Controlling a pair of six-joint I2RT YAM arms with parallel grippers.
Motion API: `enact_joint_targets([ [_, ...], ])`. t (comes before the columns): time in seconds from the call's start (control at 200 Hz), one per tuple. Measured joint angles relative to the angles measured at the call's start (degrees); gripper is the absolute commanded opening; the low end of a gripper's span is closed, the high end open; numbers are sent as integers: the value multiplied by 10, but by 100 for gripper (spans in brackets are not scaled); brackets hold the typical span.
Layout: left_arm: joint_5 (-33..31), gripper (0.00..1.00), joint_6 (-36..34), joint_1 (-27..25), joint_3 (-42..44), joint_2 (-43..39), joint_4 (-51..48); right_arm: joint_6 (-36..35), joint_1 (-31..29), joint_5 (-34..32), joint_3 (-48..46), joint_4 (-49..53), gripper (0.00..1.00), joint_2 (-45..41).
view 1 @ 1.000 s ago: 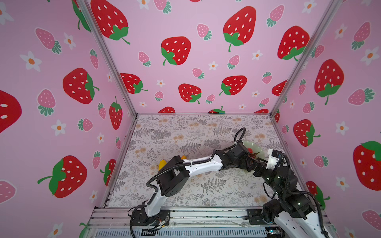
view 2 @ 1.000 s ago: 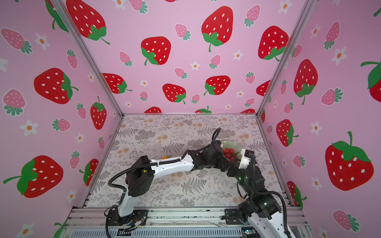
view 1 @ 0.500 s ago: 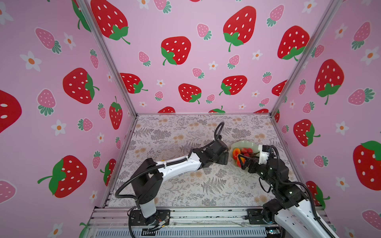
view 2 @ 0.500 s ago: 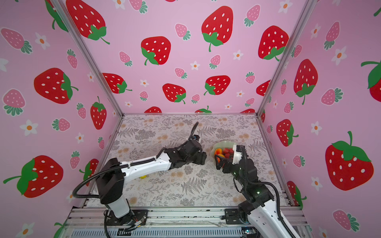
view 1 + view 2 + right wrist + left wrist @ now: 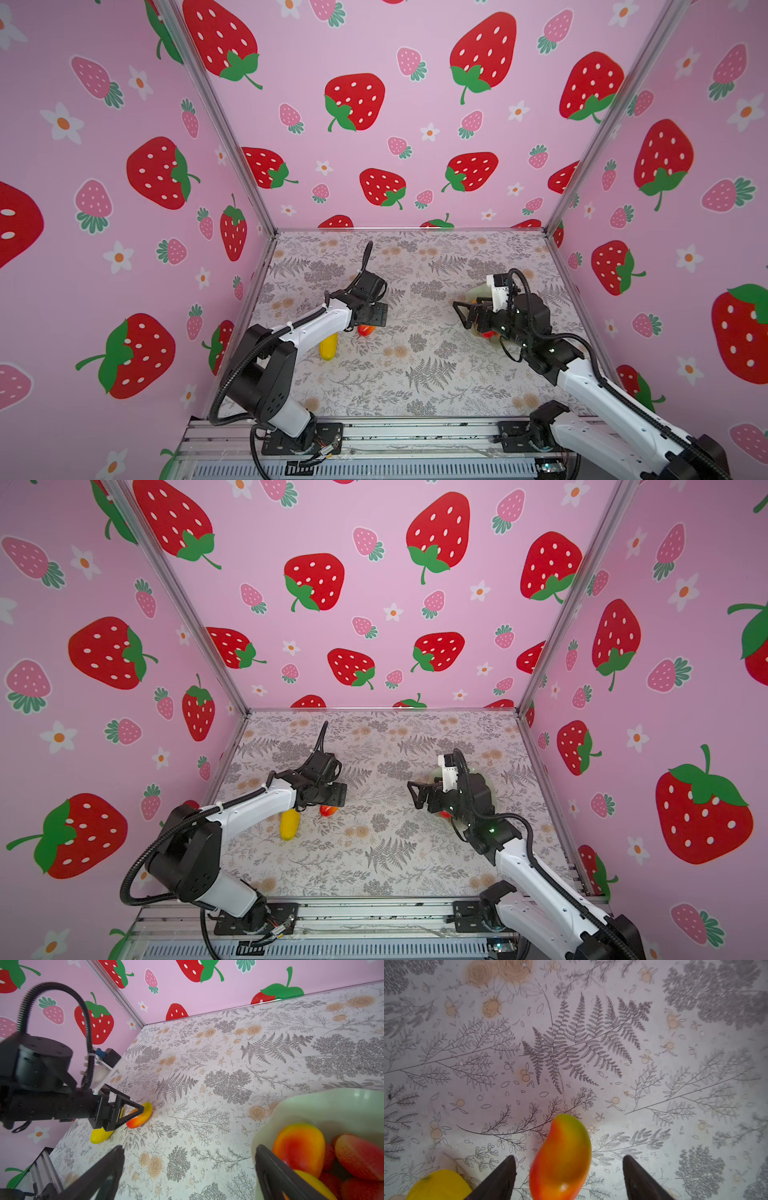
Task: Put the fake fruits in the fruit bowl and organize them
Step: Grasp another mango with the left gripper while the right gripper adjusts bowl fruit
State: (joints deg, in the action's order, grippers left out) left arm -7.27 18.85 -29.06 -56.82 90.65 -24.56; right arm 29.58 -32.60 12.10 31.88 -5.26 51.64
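Left gripper (image 5: 568,1157) is down at the floral table (image 5: 467,1105), jaws spread either side of a small red-orange mango (image 5: 564,1142) with gaps on both sides, so nothing's grabbed yet. It looks lined up to pinch it across its narrow width, and the yellow mango (image 5: 440,1184) lies just beside it. Right gripper (image 5: 189,1147) is wide open and empty at the rim of the mint fruit bowl (image 5: 324,1105), which already holds another mango (image 5: 299,1147) and the red berries (image 5: 357,1155); my guess is it's parked there to steady or tidy the bowl.
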Motion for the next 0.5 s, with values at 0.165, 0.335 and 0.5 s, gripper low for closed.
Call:
enact_joint_targets([
  [0.165, 9, 74, -2, 4, 0, 24, -6, -5, 0, 2, 0, -16, 99, 14],
  [0.335, 17, 73, 3, 7, 0, 26, -13, -9, 0, 3, 0, -16, 99, 30],
  [0.5, 26, 73, 9, 7, 22, 19, -14, -13, 0, 2, 1, -15, 99, 33],
])
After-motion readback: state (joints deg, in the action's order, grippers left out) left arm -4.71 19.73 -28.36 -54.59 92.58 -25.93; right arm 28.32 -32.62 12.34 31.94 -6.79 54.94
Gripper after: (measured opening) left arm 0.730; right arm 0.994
